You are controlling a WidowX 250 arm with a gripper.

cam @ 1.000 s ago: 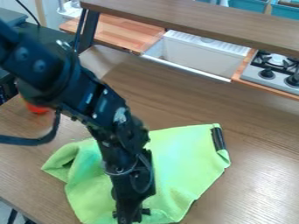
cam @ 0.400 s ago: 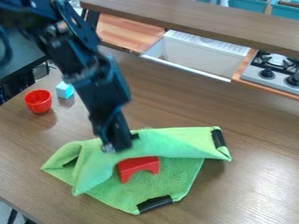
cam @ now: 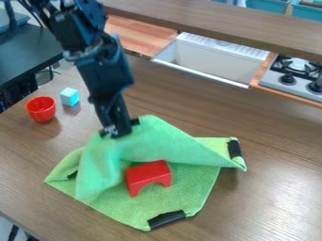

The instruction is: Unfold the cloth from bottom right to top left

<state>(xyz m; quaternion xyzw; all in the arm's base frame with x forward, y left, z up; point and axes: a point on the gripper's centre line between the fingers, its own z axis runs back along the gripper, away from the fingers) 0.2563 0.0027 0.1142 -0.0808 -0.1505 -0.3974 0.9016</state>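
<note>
1 gripper [cam: 121, 129], mine, clamped on raised grn cloth [cam: 166, 141]; red arch blk [cam: 148, 174] on cloth; red cup [cam: 41, 111] nr blue cube [cam: 69, 97]

Your black arm [cam: 80, 33] comes into view at the top edge, left of the middle, and slants down and a little to the right. Its upper part leans more; past the bend, the lower part drops more steeply, bulky at first and then narrowing towards your hand [cam: 119, 129]. You have the hand at the low end, left of the middle of the view and about halfway down it, pointing downward with a slight tilt. The arm's outline is softly blurred.
</note>
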